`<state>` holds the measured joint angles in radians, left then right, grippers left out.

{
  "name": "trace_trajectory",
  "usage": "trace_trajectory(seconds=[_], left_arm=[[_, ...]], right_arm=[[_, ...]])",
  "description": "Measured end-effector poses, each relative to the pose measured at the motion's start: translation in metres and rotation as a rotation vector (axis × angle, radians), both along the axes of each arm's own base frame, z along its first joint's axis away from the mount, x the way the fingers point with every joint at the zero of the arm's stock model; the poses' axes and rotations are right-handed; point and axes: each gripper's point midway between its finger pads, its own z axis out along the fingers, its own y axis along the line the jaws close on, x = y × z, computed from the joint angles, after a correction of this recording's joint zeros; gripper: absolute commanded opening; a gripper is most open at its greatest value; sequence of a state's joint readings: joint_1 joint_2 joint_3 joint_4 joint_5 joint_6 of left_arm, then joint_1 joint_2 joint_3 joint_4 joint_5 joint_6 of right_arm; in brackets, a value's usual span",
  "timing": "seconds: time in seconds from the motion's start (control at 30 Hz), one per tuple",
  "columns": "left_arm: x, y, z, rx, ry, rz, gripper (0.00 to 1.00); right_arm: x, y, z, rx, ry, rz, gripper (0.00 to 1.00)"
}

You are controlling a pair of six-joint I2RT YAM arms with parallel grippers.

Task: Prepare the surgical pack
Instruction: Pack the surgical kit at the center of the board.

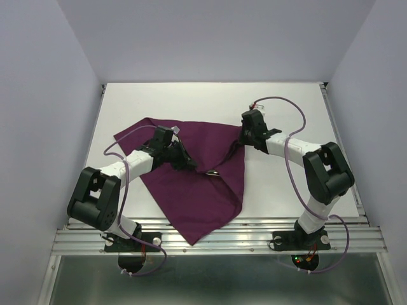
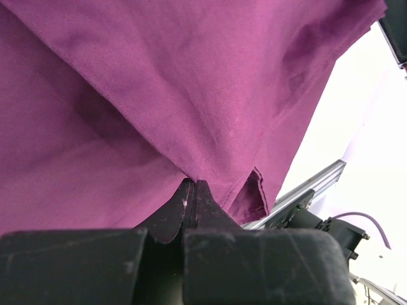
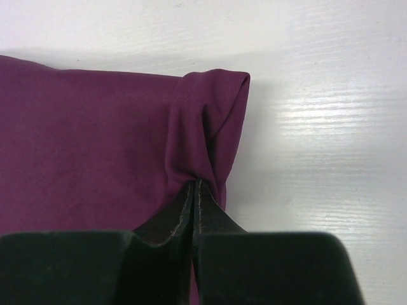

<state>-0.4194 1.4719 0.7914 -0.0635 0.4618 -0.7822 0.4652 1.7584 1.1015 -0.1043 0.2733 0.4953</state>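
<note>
The deep-purple cloth wrap [image 1: 203, 194] of the surgical pack lies folded over the middle of the table, one corner hanging toward the front edge. My left gripper [image 1: 186, 162] is shut on a fold of the wrap [image 2: 159, 82]; its tips [image 2: 193, 183] pinch the fabric. At the wrap's right corner, my right gripper [image 1: 240, 143] is shut on a bunched fold [image 3: 206, 127], jaws pressed together [image 3: 197, 183]. A small glint of metal [image 1: 213, 171] shows in a gap of the cloth between the two grippers. Tray, instruments and gauze are otherwise hidden.
The white table [image 1: 286, 101] is walled on the left, back and right. An aluminium rail [image 1: 216, 236] runs along the front edge with both arm bases on it. The rail [image 2: 311, 184] also shows past the cloth in the left wrist view.
</note>
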Motion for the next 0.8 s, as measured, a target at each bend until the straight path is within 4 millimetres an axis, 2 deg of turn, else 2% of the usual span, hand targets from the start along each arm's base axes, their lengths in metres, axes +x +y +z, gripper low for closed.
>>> trace_trajectory(seconds=[0.23, 0.43, 0.57, 0.7, 0.8], left_arm=[[0.000, 0.003, -0.001, 0.024, 0.003, -0.002, 0.00], [0.019, 0.003, 0.027, 0.034, -0.064, -0.004, 0.00], [0.024, 0.009, 0.043, 0.030, -0.107, 0.008, 0.00], [0.024, 0.013, 0.047, 0.030, -0.121, 0.017, 0.00], [0.019, 0.015, 0.036, 0.032, -0.104, 0.014, 0.00]], right_arm=[[-0.001, 0.001, 0.003, -0.004, -0.003, 0.015, 0.01], [0.002, 0.008, 0.026, 0.016, -0.022, 0.050, 0.01], [0.004, 0.010, 0.043, 0.040, -0.056, 0.058, 0.01], [0.003, 0.010, 0.042, 0.042, -0.053, 0.059, 0.01], [-0.004, 0.007, 0.030, 0.034, -0.027, 0.058, 0.01]])
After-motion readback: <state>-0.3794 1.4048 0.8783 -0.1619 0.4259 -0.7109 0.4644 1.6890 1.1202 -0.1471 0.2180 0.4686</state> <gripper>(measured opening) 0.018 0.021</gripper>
